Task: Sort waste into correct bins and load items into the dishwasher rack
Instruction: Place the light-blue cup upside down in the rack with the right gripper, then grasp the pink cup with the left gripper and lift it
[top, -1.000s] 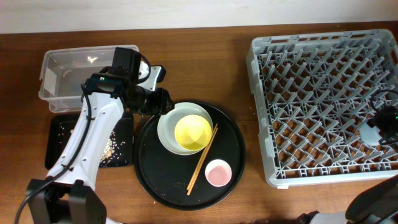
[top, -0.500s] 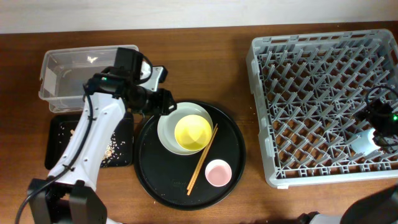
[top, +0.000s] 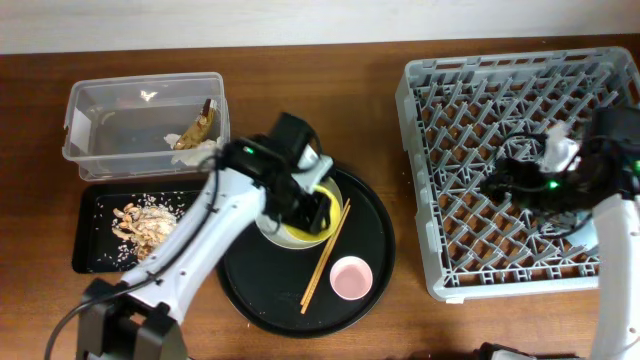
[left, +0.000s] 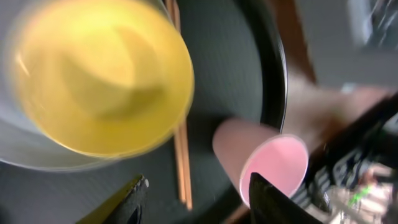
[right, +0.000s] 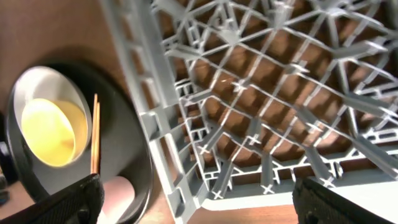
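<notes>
My left gripper (top: 314, 208) hovers open over the yellow bowl (top: 296, 238), which sits in the pale plate (top: 262, 212) on the round black tray. Its wrist view shows the bowl (left: 99, 74), the chopsticks (left: 181, 155) and the pink cup (left: 273, 167) below, with nothing between the fingers (left: 127, 200). The chopsticks (top: 325, 257) and pink cup (top: 351, 277) lie on the same tray. My right gripper (top: 500, 181) hangs wide open and empty over the grey dishwasher rack (top: 470, 90); beneath it is the rack's grid. The clear tub (top: 100, 125) holds a tissue and wrapper (top: 197, 130). Food scraps (top: 140, 220) lie in the shallow black tray (top: 90, 255).
The round black tray (top: 375, 235) sits between the bins on the left and the rack on the right. Bare wooden table (top: 330, 110) runs behind it. In the right wrist view the tray's rim (right: 140, 155) lies close to the rack's outer wall.
My left arm swung from the tub to over the bowl, uncovering the tissue, wrapper and scraps. My right arm moved from the rack's right edge toward its middle, jaws widening.
</notes>
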